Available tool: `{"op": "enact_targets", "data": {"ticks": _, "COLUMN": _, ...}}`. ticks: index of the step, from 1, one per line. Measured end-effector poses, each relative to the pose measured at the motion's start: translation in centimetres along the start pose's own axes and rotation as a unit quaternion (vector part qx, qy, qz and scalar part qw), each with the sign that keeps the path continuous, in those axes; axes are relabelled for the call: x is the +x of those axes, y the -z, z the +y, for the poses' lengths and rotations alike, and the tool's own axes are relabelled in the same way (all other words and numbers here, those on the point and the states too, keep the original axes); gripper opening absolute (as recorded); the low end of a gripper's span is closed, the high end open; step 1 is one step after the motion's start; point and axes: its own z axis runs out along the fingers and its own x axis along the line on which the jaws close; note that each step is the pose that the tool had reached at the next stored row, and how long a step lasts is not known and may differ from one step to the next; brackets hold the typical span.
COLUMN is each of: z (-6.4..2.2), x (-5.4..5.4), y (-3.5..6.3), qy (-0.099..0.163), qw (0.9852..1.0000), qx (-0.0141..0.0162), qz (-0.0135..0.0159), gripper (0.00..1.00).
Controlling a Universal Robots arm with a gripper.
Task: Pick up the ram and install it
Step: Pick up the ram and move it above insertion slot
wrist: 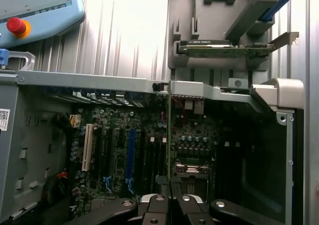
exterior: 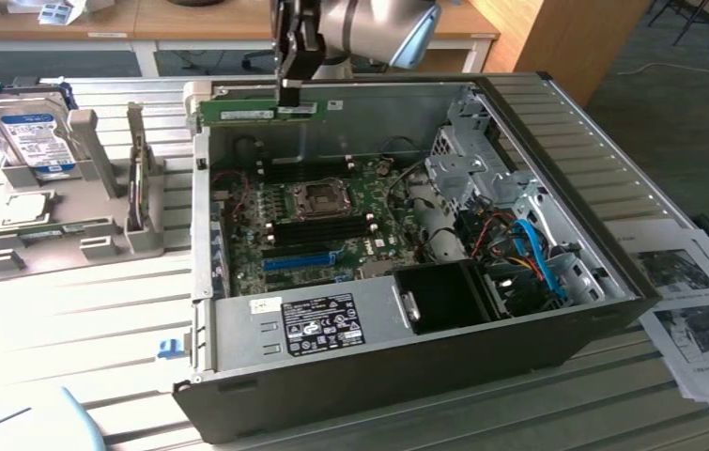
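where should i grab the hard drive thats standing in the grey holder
Take the hard drive by its top edge, pinching the two broad flat faces and coming straight down from above. It stands upright with its lower end seated in the grey holder, so probably just the upper part is free to grip.

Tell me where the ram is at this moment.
In the exterior view the ram is held in the shut gripper at the far wall of the open computer case, toward that view's left, above the motherboard.
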Motion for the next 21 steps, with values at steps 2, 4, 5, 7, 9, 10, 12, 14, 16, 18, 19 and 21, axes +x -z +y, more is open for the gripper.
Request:
{"op": "enact_targets", "data": {"ticks": 2, "z": -0.50, "x": 0.0, "y": 0.05, "qy": 0.000, "qw": 1.0000, "qx": -0.0006, "qz": 0.0000, "gripper": 0.11}}
{"op": "enact_targets", "data": {"ticks": 4, "z": -0.99, "x": 0.1, "y": 0.10, "qy": 0.000, "qw": 1.0000, "qx": -0.0011, "qz": -0.0001, "gripper": 0.11}}
{"op": "enact_targets", "data": {"ticks": 5, "z": -1.23, "x": 0.1, "y": 0.13, "qy": 0.000, "qw": 1.0000, "qx": -0.0013, "qz": 0.0000, "gripper": 0.11}}
{"op": "enact_targets", "data": {"ticks": 7, "z": -1.71, "x": 0.1, "y": 0.18, "qy": 0.000, "qw": 1.0000, "qx": -0.0018, "qz": -0.0001, "gripper": 0.11}}
{"op": "enact_targets", "data": {"ticks": 9, "z": -2.18, "x": 0.1, "y": 0.23, "qy": 0.000, "qw": 1.0000, "qx": -0.0023, "qz": -0.0001, "gripper": 0.11}}
{"op": "enact_targets", "data": {"ticks": 10, "z": -2.43, "x": 0.1, "y": 0.25, "qy": 0.000, "qw": 1.0000, "qx": -0.0026, "qz": -0.0001, "gripper": 0.11}}
{"op": "enact_targets", "data": {"ticks": 12, "z": -2.91, "x": 0.1, "y": 0.30, "qy": 0.000, "qw": 1.0000, "qx": -0.0031, "qz": -0.0001, "gripper": 0.11}}
{"op": "enact_targets", "data": {"ticks": 14, "z": -3.39, "x": 0.2, "y": 0.35, "qy": 0.000, "qw": 1.0000, "qx": -0.0036, "qz": -0.0002, "gripper": 0.11}}
{"op": "enact_targets", "data": {"ticks": 16, "z": -3.88, "x": 0.2, "y": 0.40, "qy": 0.000, "qw": 1.0000, "qx": -0.0041, "qz": -0.0002, "gripper": 0.11}}
{"op": "enact_targets", "data": {"ticks": 18, "z": -4.34, "x": 0.2, "y": 0.45, "qy": 0.000, "qw": 1.0000, "qx": -0.0045, "qz": -0.0002, "gripper": 0.11}}
{"op": "enact_targets", "data": {"ticks": 19, "z": -4.57, "x": 0.2, "y": 0.48, "qy": 0.000, "qw": 1.0000, "qx": -0.0048, "qz": -0.0002, "gripper": 0.11}}
{"op": "enact_targets", "data": {"ticks": 21, "z": -5.01, "x": 0.3, "y": 0.52, "qy": 0.000, "qw": 1.0000, "qx": -0.0054, "qz": -0.0003, "gripper": 0.11}}
